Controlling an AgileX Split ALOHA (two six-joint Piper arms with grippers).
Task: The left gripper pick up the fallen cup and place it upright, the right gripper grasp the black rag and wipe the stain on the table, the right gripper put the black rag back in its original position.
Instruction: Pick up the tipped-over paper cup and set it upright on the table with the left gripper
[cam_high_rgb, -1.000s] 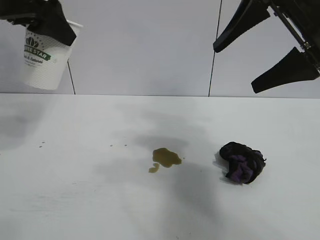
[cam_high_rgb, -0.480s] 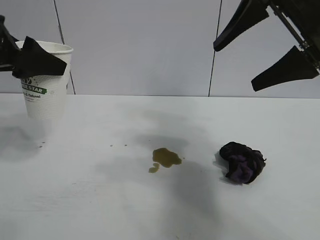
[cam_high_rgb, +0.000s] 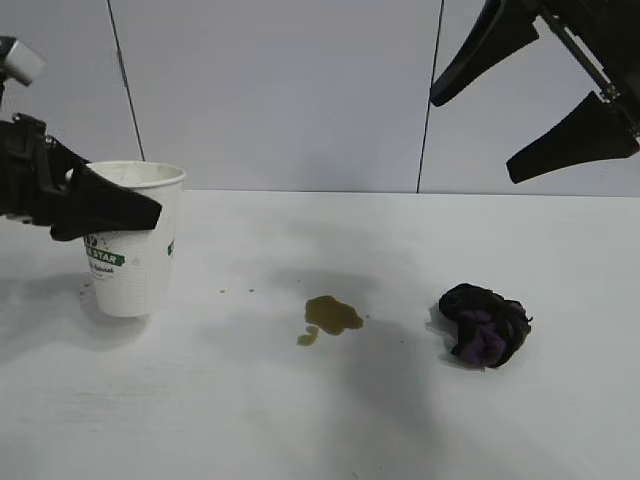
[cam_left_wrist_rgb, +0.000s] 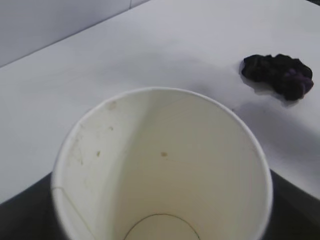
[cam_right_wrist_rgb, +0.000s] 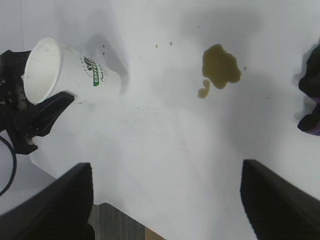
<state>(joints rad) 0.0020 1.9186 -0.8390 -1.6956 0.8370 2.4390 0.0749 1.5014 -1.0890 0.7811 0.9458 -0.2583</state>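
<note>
While gripped: one cup (cam_high_rgb: 134, 245) (one rag (cam_high_rgb: 485, 324))

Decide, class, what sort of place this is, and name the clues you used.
Probably a robot test bench in a lab: a bare white table before plain grey wall panels, two black arms over it, and staged props: a paper cup, a stain, a black rag.
</note>
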